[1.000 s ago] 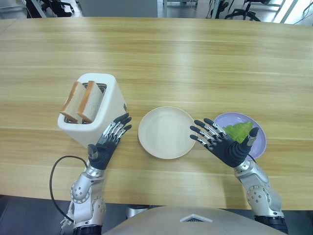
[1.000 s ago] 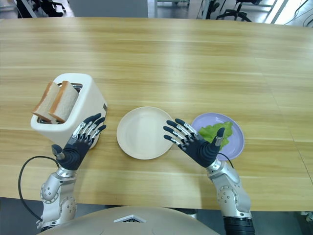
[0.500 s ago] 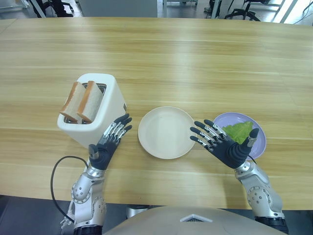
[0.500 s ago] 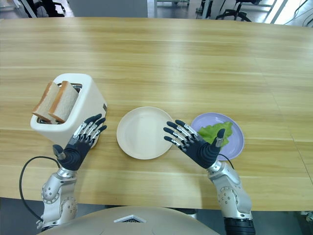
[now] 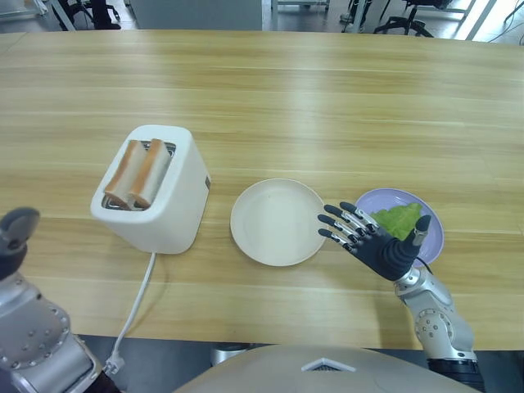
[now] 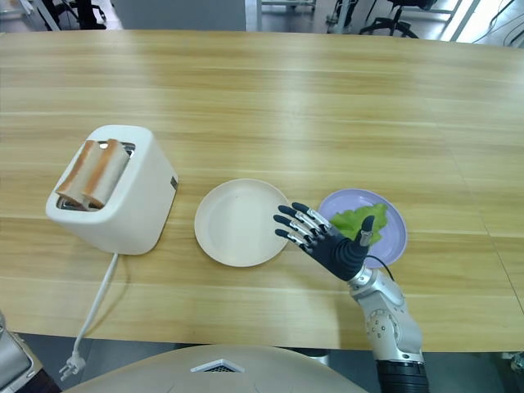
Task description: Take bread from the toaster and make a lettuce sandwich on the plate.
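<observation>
Fig. 1. Bread retrieval: right hand (image 5: pixel 378 250) spread wide, empty.
The 2 slices (image 5: pixel 150 172) in the toaster (image 5: pixel 168 217), well left of it, should lift straight up.

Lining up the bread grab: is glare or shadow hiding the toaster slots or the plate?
Left eye view: pale sheen lies on the table beyond the plate; bread slices in the toaster are evenly lit. Right eye view: only a soft shadow beside the toaster's base; plate glare-free.
</observation>
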